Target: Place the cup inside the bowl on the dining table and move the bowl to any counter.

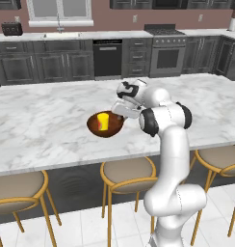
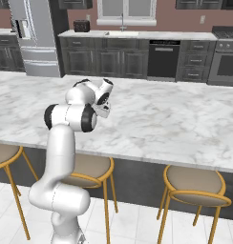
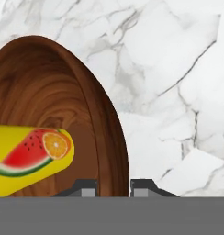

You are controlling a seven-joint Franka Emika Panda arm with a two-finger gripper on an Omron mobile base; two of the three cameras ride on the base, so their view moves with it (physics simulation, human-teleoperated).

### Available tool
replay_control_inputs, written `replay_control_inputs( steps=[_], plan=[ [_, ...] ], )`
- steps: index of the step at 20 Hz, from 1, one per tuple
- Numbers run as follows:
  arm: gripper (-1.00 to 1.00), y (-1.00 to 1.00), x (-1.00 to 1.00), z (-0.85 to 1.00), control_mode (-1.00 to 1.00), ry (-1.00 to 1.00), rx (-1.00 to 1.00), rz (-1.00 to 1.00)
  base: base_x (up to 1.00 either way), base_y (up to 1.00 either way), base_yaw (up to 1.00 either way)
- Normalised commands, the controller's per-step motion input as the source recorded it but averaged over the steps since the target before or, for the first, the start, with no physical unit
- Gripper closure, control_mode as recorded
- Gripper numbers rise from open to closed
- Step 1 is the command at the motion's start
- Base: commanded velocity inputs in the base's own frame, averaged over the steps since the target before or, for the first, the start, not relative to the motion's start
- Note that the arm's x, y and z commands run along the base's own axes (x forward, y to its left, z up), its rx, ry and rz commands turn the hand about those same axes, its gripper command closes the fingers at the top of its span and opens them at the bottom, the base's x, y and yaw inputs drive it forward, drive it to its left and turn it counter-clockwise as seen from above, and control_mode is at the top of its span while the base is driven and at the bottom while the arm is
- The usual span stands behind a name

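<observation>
The dark wood-look bowl (image 1: 97, 128) sits near the middle of the marble dining table (image 1: 42, 120), with the yellow cup (image 1: 104, 121) inside it. My gripper (image 1: 121, 115) reaches down at the bowl's right rim. In the hand view the bowl (image 3: 49, 82) takes up the left side, and the cup (image 3: 31, 160) lies across it, showing a watermelon and orange picture. The bowl's rim runs down between my two fingertips (image 3: 88, 189), so the gripper (image 3: 114, 188) is shut on the rim. I cannot tell whether the bowl rests on the table or hangs just above it.
Gold-legged stools (image 1: 128, 173) line the table's near edge below my arm. Across the room the counter (image 1: 66, 36) runs over dark cabinets, with a sink, a dishwasher (image 1: 108, 58) and a stove (image 1: 167, 31). A fridge (image 2: 35, 33) stands at the far left.
</observation>
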Motion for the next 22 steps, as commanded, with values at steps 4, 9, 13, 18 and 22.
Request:
replay_control_inputs(
  steps=[4,9,13,18,22],
  plan=[
    [1.0,0.0,-0.19,0.02,-1.0,0.0,0.07,0.0,0.0,0.0,0.0],
    [1.0,0.0,-0.37,0.16,-1.0,0.0,0.13,0.0,0.0,0.0,0.0],
    [1.0,0.0,-0.45,0.2,-1.0,0.0,0.14,0.0,0.0,0.0,0.0],
    [1.0,0.0,-0.54,0.31,-1.0,0.0,0.11,0.0,0.0,0.0,0.0],
    [1.0,0.0,-0.63,0.39,-1.0,-0.01,0.02,0.0,0.0,0.0,0.0]
  ],
)
